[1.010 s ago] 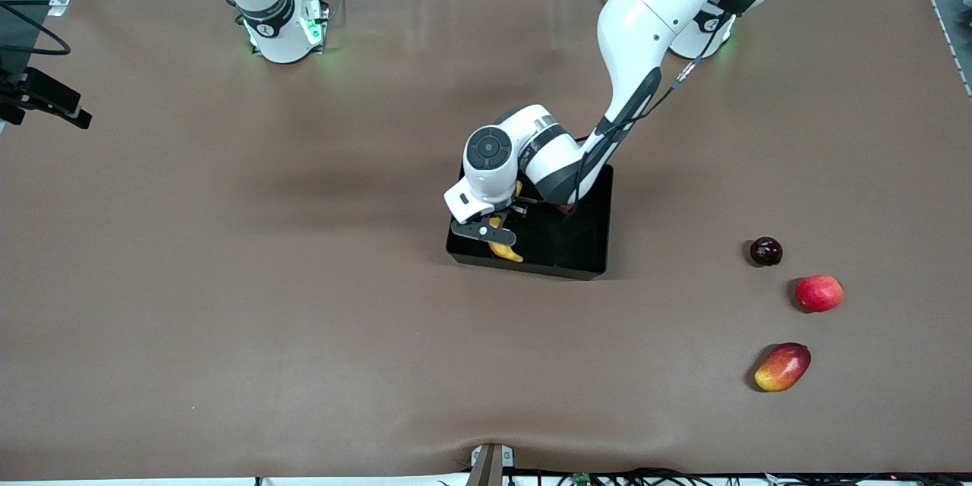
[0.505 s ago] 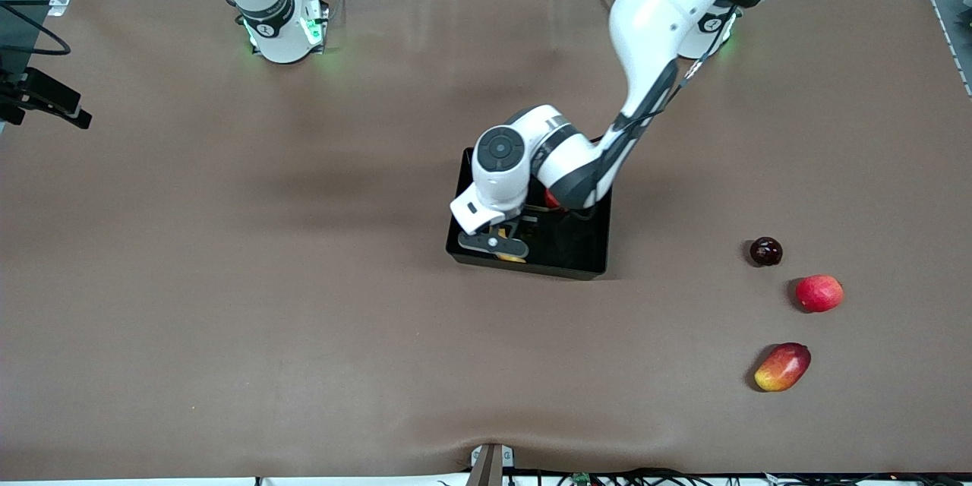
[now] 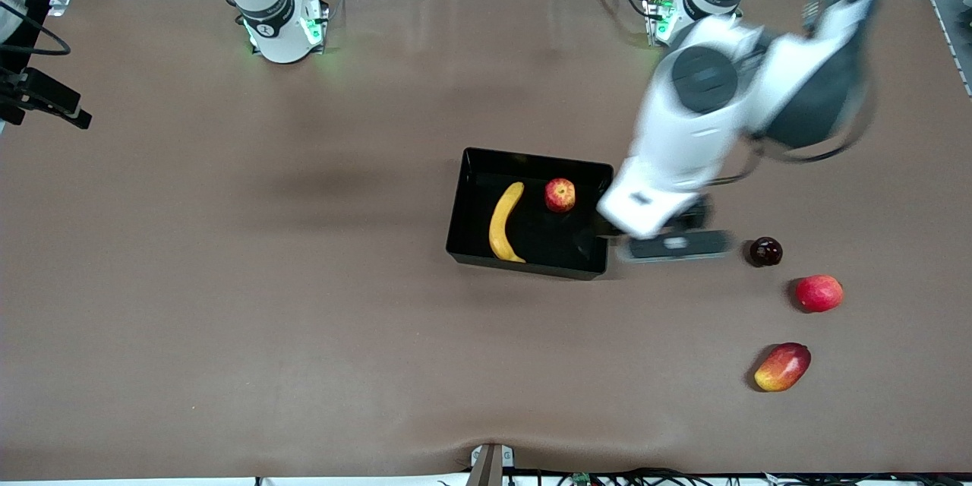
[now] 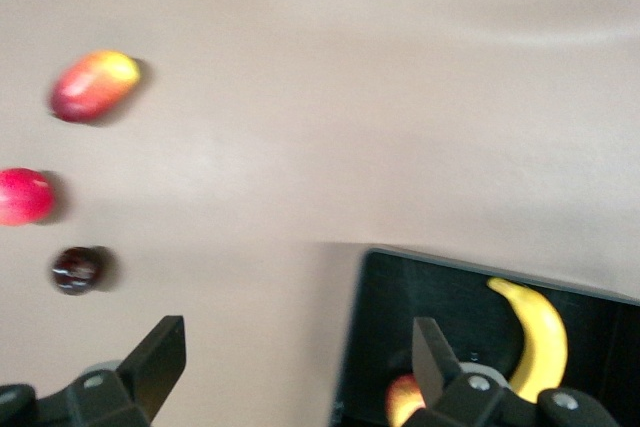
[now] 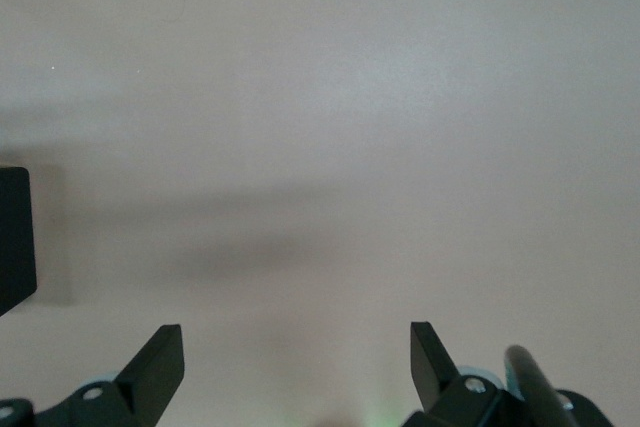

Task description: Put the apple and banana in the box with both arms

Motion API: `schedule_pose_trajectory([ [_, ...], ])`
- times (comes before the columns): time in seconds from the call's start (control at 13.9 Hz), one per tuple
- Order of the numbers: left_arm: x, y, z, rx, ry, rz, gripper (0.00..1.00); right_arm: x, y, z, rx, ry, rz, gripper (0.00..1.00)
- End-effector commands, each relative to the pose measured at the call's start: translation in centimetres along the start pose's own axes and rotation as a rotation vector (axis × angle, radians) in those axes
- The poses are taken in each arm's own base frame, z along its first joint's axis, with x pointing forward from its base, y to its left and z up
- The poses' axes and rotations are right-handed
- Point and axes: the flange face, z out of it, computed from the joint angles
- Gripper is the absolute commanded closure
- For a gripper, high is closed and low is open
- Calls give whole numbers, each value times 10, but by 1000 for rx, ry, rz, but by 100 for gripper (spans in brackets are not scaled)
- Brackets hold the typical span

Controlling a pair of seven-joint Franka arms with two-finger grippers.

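Note:
The black box (image 3: 459, 201) sits mid-table. The yellow banana (image 3: 503, 222) lies inside it toward the right arm's end. The small red-yellow apple (image 3: 560, 195) sits beside the banana in the box. My left gripper (image 3: 672, 244) is open and empty, up over the table between the box and a dark fruit. The left wrist view shows this gripper (image 4: 297, 359), the box (image 4: 385, 322), the banana (image 4: 540, 332) and part of the apple (image 4: 403, 399). My right gripper (image 5: 297, 362) is open and empty over bare table; that arm waits, its hand at the front view's left edge.
A small dark round fruit (image 3: 765, 251), a larger pinkish-red fruit (image 3: 819, 293) and a red-yellow mango (image 3: 782, 367) lie toward the left arm's end, also in the left wrist view (image 4: 78, 269). A black edge (image 5: 15, 237) shows in the right wrist view.
My left gripper has let go of the banana in the box, risen and swung out toward the left arm's end. The banana and apple now lie uncovered. The right arm has not moved.

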Motion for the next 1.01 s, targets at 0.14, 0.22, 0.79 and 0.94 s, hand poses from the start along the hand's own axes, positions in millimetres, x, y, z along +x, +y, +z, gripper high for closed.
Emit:
schedule_pose_trajectory([
  [0.14, -14, -109, -62, 39, -75, 34, 0, 2, 3, -3, -3, 2, -1, 0],
  [0.22, -15, -136, -69, 32, -97, 36, 0, 2, 3, -3, -3, 3, -1, 0],
  [0.79, -72, -222, -96, -46, -132, 29, 0, 2, 3, -3, -3, 3, -1, 0],
  [0.94, -73, -225, -96, -44, -147, 43, 0, 2, 3, -3, -3, 3, -1, 0],
])
